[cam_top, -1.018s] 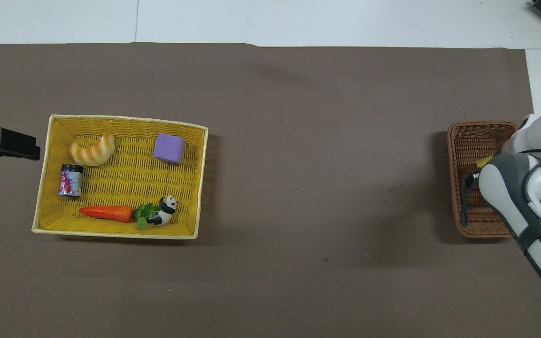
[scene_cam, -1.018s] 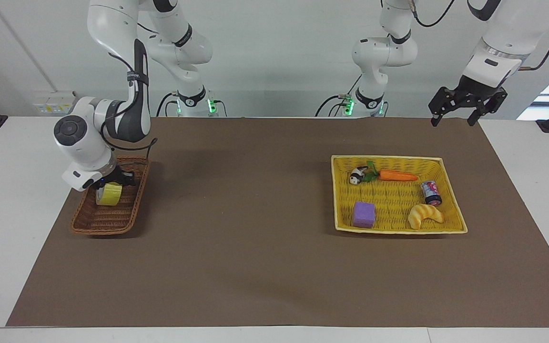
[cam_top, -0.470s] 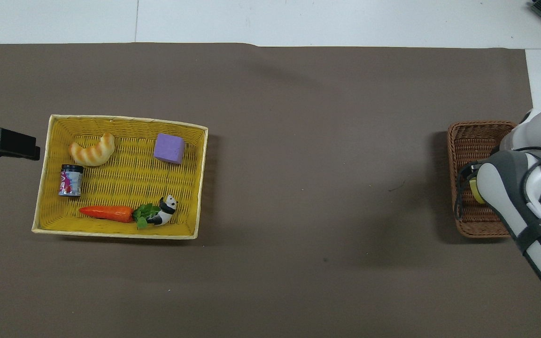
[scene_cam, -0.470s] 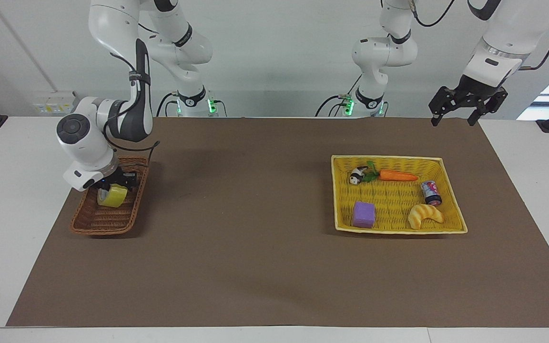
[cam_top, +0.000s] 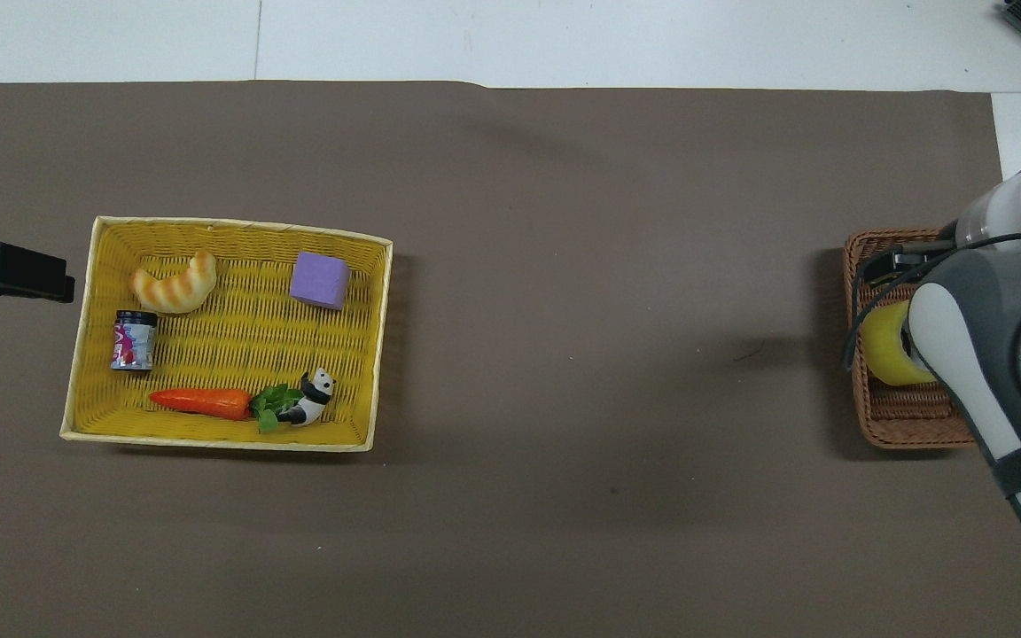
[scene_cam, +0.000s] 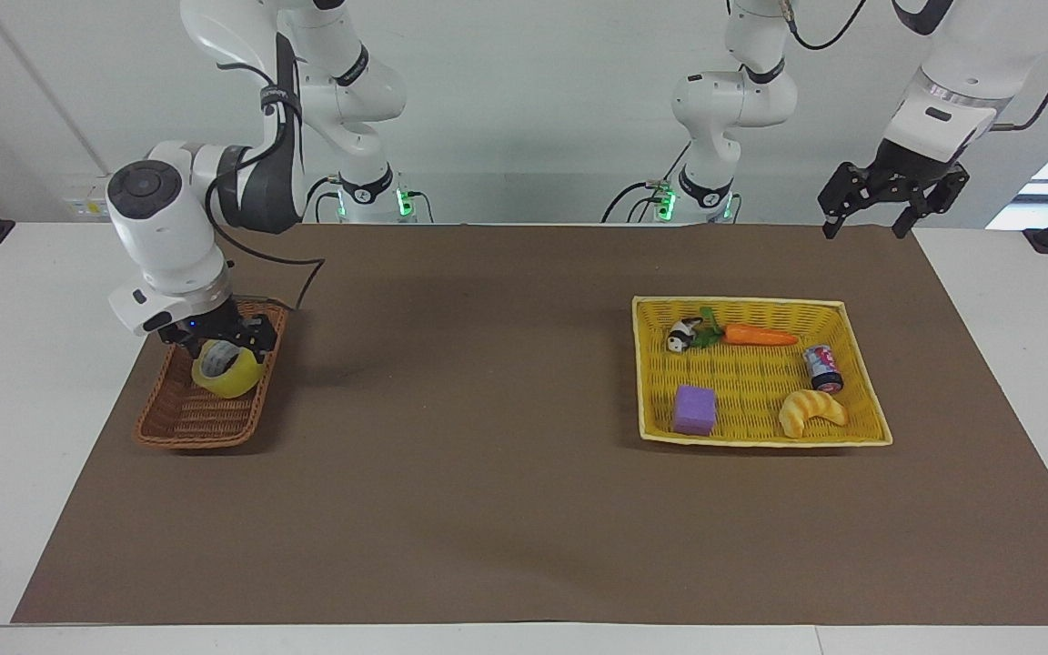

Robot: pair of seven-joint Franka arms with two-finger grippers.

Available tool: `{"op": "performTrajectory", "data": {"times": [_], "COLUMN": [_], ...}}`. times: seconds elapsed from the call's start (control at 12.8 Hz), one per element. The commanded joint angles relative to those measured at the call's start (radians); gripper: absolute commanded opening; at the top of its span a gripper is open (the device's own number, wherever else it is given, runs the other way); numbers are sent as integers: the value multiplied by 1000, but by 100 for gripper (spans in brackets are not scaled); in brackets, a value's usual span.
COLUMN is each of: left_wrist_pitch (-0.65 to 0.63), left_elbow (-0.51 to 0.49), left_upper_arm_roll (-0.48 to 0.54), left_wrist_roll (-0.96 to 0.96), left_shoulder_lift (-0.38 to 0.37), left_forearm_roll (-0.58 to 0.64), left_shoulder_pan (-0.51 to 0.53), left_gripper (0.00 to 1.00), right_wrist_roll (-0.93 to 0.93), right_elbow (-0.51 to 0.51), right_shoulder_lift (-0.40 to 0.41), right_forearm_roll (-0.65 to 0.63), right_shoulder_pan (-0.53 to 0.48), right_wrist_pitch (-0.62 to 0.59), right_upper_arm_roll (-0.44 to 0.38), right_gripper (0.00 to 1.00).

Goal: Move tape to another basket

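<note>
The tape [scene_cam: 226,368], a yellow ring with a pale core, rests tilted in the brown wicker basket [scene_cam: 180,425], leaning on the basket's long wall toward the table's middle. In the overhead view the tape [cam_top: 885,354] peeks out from under the right arm, over the basket [cam_top: 905,424]. My right gripper [scene_cam: 219,341] hovers just over the tape, open, a black finger on each side of the ring's top. My left gripper [scene_cam: 862,227] waits open, raised over the mat's corner at the left arm's end, and shows beside the yellow basket as my left gripper [cam_top: 23,272].
A yellow rectangular basket [scene_cam: 760,438] toward the left arm's end holds a carrot [scene_cam: 759,336], a panda figure [scene_cam: 683,337], a small can [scene_cam: 822,367], a purple block [scene_cam: 695,409] and a croissant toy [scene_cam: 811,411]. A brown mat [scene_cam: 488,437] covers the table.
My right gripper went from shut to open and rose a little. The tape tipped toward the basket's wall and now shows its hole. The left arm stayed put.
</note>
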Motion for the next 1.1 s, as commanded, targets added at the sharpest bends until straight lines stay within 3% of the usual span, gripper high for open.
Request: {"op": "performTrajectory", "data": {"times": [0.0,0.31,0.55,0.86,1.02], "left_wrist_pitch": [-7,-8,-8,-8,-7], "left_elbow": [7,6,6,6,7], "left_upper_arm_roll": [-5,-5,-3,-5,-5], "left_wrist_roll": [15,14,14,7,6], "left_shoulder_lift": [-9,-9,-9,-9,-9], "left_forearm_roll": [-18,-18,-18,-18,-18], "left_shoulder_pan": [10,10,12,12,10], "left_gripper": [100,100,100,100,100], "right_wrist_roll": [47,93,96,35,-3], "right_elbow": [62,89,244,147,120], "right_shoulder_lift": [-53,-174,-171,-231,-242], "right_forearm_roll": [83,192,179,177,134], "right_shoulder_pan": [1,1,-1,-7,1], "right_wrist_pitch": [-106,-291,-500,-495,-412], "right_upper_arm_roll": [5,5,3,2,3], "right_gripper": [100,100,100,100,100]}}
